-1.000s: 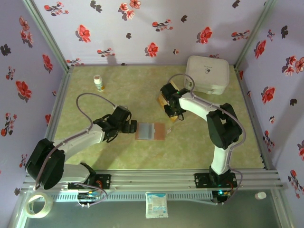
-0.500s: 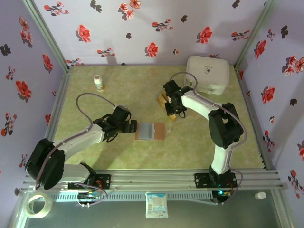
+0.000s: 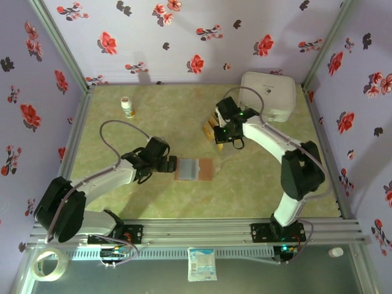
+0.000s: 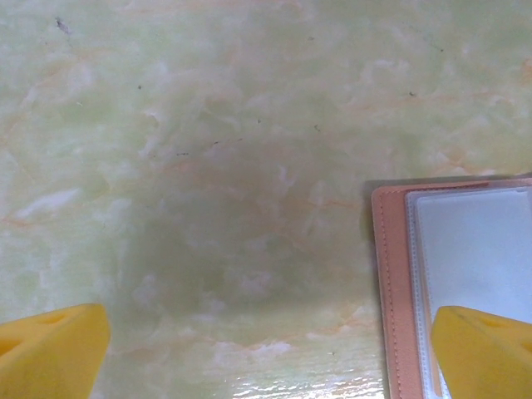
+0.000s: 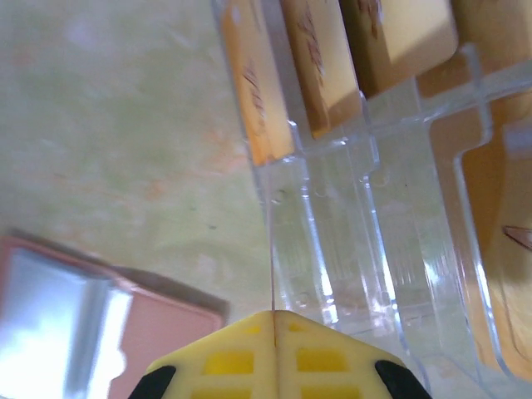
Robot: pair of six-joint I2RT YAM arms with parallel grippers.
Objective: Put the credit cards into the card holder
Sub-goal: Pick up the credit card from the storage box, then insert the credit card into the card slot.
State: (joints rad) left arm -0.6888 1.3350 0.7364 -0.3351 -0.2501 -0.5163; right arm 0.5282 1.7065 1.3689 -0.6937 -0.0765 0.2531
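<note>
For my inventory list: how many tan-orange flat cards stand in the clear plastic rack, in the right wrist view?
5 tan-orange flat cards: left, middle, right and far right along the top, one lower at the right edge. More may be hidden.

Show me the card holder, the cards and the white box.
card holder point(image 3: 195, 169), top view, its open middle.
cards point(image 5: 320, 66), right wrist view, face of the middle card.
white box point(image 3: 267, 95), top view, lid centre.
</note>
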